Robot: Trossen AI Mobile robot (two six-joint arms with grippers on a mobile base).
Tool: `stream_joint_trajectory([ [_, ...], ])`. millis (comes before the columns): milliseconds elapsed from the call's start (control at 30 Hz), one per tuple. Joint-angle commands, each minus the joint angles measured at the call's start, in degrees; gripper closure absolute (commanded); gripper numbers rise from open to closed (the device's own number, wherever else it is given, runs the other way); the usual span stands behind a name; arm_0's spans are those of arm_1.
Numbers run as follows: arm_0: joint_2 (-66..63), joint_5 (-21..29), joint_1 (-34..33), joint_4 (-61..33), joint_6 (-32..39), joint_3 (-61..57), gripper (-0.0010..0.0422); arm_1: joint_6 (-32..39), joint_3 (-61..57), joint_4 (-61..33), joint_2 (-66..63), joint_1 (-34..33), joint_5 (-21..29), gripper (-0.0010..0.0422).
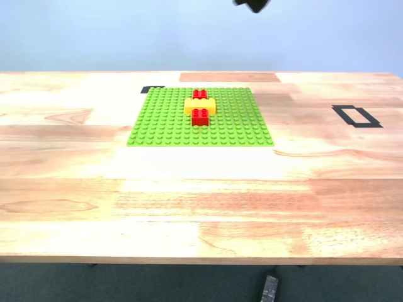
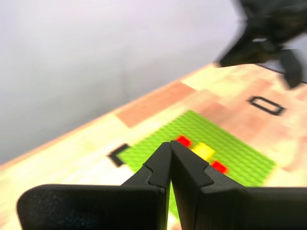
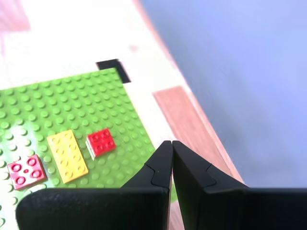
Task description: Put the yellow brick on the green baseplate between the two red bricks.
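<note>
Wooden table (image 1: 201, 207), pale blue wall behind. The green baseplate (image 1: 164, 123) lies flat toward the table's far edge, near the middle of the exterior view.

The yellow brick (image 1: 200, 106) sits on the baseplate's far half, long side running 9 to 3 o'clock. The two red bricks flank it: far red brick (image 1: 199, 94) at its 12 o'clock, near red brick (image 1: 200, 117) at its 6 o'clock. Both stand a small gap away from it, the three forming one short column.

Black tape corner (image 1: 152, 89) at the baseplate's 11 o'clock corner. Black tape rectangle (image 1: 356, 116) well apart at 3 o'clock.

My first gripper (image 2: 171, 143): jaws pressed together, nothing between them, raised above the table; view blurred.

My second gripper (image 3: 171, 143): jaws closed tip to tip, empty, above the baseplate's far edge, clear of the bricks.

A dark arm part (image 1: 252, 4) shows at the exterior view's top edge; which arm, I cannot tell.
</note>
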Motion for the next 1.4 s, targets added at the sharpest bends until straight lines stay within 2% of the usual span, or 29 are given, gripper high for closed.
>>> stream_joint_trajectory([
  [33,-0.96,-3.52,0.04,3.85,-0.66,-1.2,0.0413,4.48,-9.2,8.2,-7.78,-2.03,1.57,0.0413],
  [200,-3.37,-5.03,0.09,13.94,-6.16,-6.21,0.0412,10.34,-21.33,16.11,-19.8,-6.58,1.7,0.0413],
  [333,-6.64,-9.84,0.11,20.0,-6.56,-10.12,0.0412,15.63,-28.28,19.39,-29.75,-10.56,1.73,0.0413],
  [400,-8.5,-11.1,0.11,22.12,-7.15,-11.8,0.0413,17.7,-31.71,21.97,-34.21,-12.46,1.81,0.0413],
  [500,-10.95,-11.93,0.15,25.92,-9.2,-14.51,0.0413,19.63,-36.72,25.29,-40.22,-15.21,4.61,0.0413],
  [667,-15.5,-16.85,0.13,28.52,-9.42,-18.69,0.0412,24.3,-43.32,26.27,-48.65,-18.51,4.72,0.0413],
  [767,-18.47,-18.08,0.15,28.28,-9.46,-20.72,0.0412,24.48,-46.8,26.49,-53.68,-19.47,8.52,0.0413],
  [933,-24.11,-26.71,0.13,27.78,-10.95,-24.46,0.0413,26.43,-51.25,26.69,-61.79,-20.37,12.0,0.0413],
  [1033,-27.69,-26.71,0.15,29.33,-13.53,-27.06,0.0413,27.67,-54.38,26.84,-65.68,-21.59,12.02,0.0413],
  [1267,-34.36,-26.91,0.15,26.21,-13.9,-30.88,0.0413,29.18,-60.17,26.67,-73.4,-23.15,11.98,0.0413],
  [1400,-36.33,-31.19,0.15,21.66,-13.6,-31.5,0.0413,29.0,-61.64,23.78,-76.96,-23.15,12.07,0.0413],
])
